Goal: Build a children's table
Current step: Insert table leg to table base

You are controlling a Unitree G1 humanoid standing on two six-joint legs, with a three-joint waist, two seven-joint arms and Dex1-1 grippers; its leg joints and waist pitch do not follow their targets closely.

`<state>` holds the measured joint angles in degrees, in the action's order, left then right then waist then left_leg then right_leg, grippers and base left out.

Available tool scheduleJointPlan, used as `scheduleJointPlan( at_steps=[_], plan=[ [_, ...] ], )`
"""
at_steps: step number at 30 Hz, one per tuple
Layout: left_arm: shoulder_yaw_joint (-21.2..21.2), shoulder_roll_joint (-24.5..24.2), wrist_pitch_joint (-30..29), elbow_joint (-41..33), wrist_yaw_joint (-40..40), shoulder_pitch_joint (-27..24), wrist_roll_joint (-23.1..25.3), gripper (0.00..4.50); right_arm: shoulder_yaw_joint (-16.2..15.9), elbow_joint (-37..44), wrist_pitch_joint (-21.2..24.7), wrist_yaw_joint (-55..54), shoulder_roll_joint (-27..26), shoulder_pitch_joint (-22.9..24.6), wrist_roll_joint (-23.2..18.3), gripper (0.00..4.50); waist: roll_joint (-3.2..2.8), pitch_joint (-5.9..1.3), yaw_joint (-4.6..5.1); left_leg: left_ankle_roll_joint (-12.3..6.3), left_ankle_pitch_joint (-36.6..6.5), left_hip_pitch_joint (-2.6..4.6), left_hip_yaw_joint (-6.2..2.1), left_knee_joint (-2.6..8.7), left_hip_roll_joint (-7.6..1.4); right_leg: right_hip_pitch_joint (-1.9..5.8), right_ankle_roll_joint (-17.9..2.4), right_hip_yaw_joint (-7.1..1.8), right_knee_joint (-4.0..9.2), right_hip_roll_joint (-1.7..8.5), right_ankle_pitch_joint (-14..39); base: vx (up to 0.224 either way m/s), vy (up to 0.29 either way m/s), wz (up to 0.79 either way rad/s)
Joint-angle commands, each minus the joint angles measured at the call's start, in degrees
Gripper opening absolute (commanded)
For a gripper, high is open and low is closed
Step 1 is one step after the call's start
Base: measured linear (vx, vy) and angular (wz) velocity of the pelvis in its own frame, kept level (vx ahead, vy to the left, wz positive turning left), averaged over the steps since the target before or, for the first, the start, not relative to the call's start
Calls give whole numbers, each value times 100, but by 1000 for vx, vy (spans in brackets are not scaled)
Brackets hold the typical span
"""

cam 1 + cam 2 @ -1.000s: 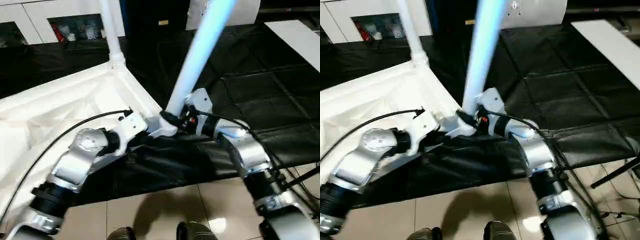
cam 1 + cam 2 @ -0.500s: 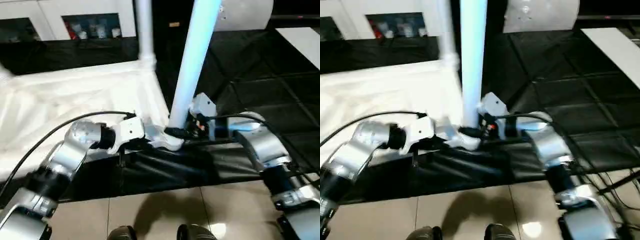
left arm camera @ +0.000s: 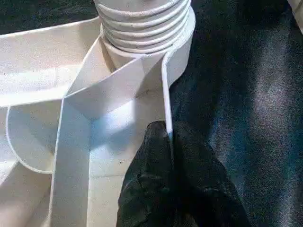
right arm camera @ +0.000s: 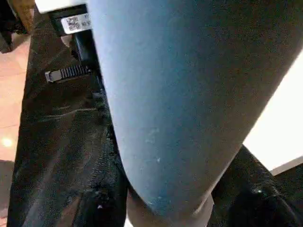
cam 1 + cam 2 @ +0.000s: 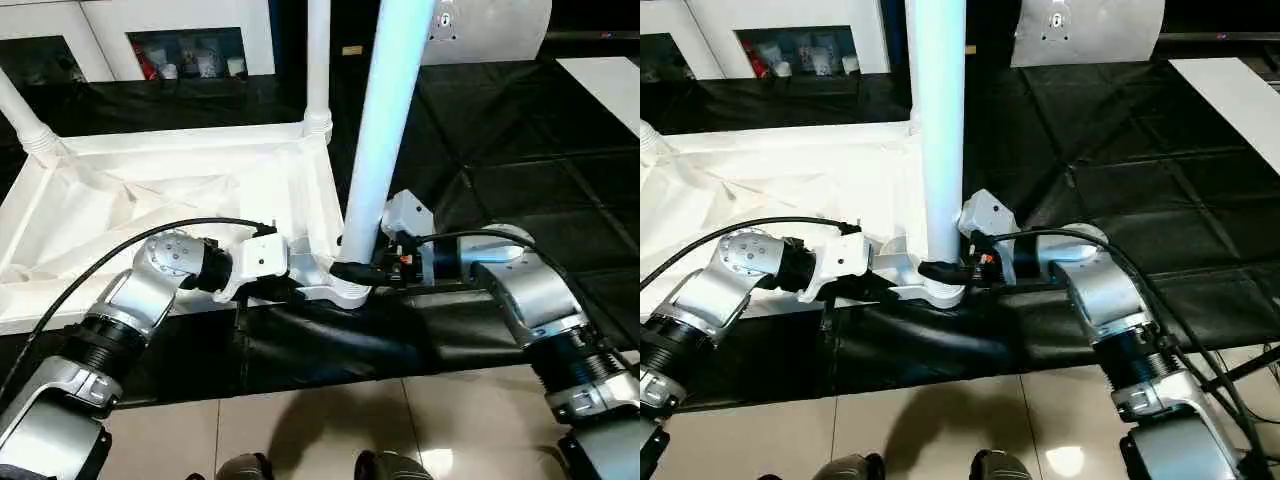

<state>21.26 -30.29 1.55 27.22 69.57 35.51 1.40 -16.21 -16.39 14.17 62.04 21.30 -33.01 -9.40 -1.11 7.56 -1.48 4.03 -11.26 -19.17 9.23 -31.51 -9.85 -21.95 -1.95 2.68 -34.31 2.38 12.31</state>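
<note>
The children's table lies upside down on the black cover, its ribbed white top facing up. Two legs stand in corner sockets, one at the far left and one at the back. A third leg stands nearly upright in the near corner socket. My right gripper is shut around this leg just above its ribbed end, one finger on each side. My left gripper is shut on the top's thin rim right beside that socket.
The black-covered work surface stretches to the right and behind. Its front edge hangs over tiled floor. White cabinets line the back, and a white board lies at the far right.
The held leg has swung from leaning right to nearly upright in the near socket. The camera has also shifted, bringing more of the table top into view. Both grips are unchanged.
</note>
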Motion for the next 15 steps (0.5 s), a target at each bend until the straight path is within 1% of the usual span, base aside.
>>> scheduleJointPlan(
  at_steps=[1,2,3,4,5,6,7,8,9,10,11,12,13,14,15],
  plan=[
    [-227,-11,-187,-268,-345,30,24,0,-672,-894,649,-410,-243,655,565,190,-25,-41,58,-240,-1649,-15,-109,420,-343,101,-953,-384,603,591,2642,0,0,0],
    [-313,5,-382,-401,-461,-51,-25,0,-548,-933,669,-702,-335,646,587,190,-24,-35,67,-171,-1745,-1,-128,438,-343,92,-879,-394,621,609,2940,0,0,0],
    [-367,17,-507,-485,-537,-102,-56,0,-469,-956,683,-889,-394,640,601,190,-21,-17,97,-128,-1816,1,-137,449,-341,71,-809,-401,647,612,3156,0,0,0],
    [-421,44,-668,-608,-688,-174,-49,0,-370,-994,661,-1134,-456,632,629,190,-23,-13,114,-119,-1880,2,-149,450,-339,63,-775,-395,650,613,3265,0,0,0],
    [-529,118,-1005,-872,-1007,-315,-16,0,-195,-1000,710,-1480,-556,638,619,190,-65,-10,162,-83,-1976,6,-160,462,-347,56,-752,-388,662,611,3348,0,0,0],
    [-603,170,-1238,-1056,-1230,-412,11,0,-75,-1002,750,-1710,-624,644,608,190,-55,18,198,-68,-2034,-29,-183,476,-344,60,-734,-370,652,603,3432,0,0,0],
    [-657,224,-1403,-1210,-1383,-494,22,0,18,-995,781,-1889,-677,652,601,190,-53,23,208,-69,-2096,-21,-190,477,-340,45,-691,-370,661,601,3544,0,0,0],
    [-775,372,-1829,-1626,-1736,-711,55,0,234,-977,883,-2302,-803,669,580,190,-65,11,243,-39,-2121,3,-190,467,-350,29,-696,-390,655,623,3617,0,0,0],
    [-775,372,-1829,-1626,-1736,-711,55,0,234,-977,883,-2302,-803,669,580,190,-74,42,268,-72,-2119,-24,-196,473,-334,18,-686,-379,680,618,3690,0,0,0],
    [-851,590,-2306,-2099,-2076,-939,111,0,412,-996,939,-2699,-932,663,579,190,-72,23,290,-97,-2130,-21,-196,469,-321,27,-630,-369,701,606,3762,0,0,0],
    [-872,691,-2518,-2295,-2200,-1022,146,0,460,-1012,941,-2852,-983,655,582,190,-96,44,340,-81,-2028,-88,-214,504,-348,62,-714,-352,661,607,3415,0,0,0],
    [-889,842,-2737,-2484,-2396,-1089,234,0,511,-1055,916,-3029,-1046,627,594,190,-105,32,360,-89,-2005,-97,-209,517,-357,68,-747,-332,661,593,3161,0,0,0],
    [-887,1073,-2985,-2673,-2645,-1139,339,0,573,-1140,865,-3232,-1130,571,603,190,-68,-18,377,-94,-1929,-84,-194,498,-369,73,-793,-347,651,592,2959,0,50,-10],
    [-874,1246,-3183,-2809,-2825,-1163,404,0,619,-1208,835,-3390,-1202,524,599,190,-84,-3,401,-119,-1790,-87,-155,478,-369,53,-947,-371,630,585,2567,0,0,0],
    [-854,1418,-3307,-2890,-2981,-1162,441,0,650,-1268,828,-3480,-1271,476,580,190,-60,-17,406,-193,-1722,-73,-121,447,-338,46,-1015,-373,645,575,2422,0,0,0]
  ],
)
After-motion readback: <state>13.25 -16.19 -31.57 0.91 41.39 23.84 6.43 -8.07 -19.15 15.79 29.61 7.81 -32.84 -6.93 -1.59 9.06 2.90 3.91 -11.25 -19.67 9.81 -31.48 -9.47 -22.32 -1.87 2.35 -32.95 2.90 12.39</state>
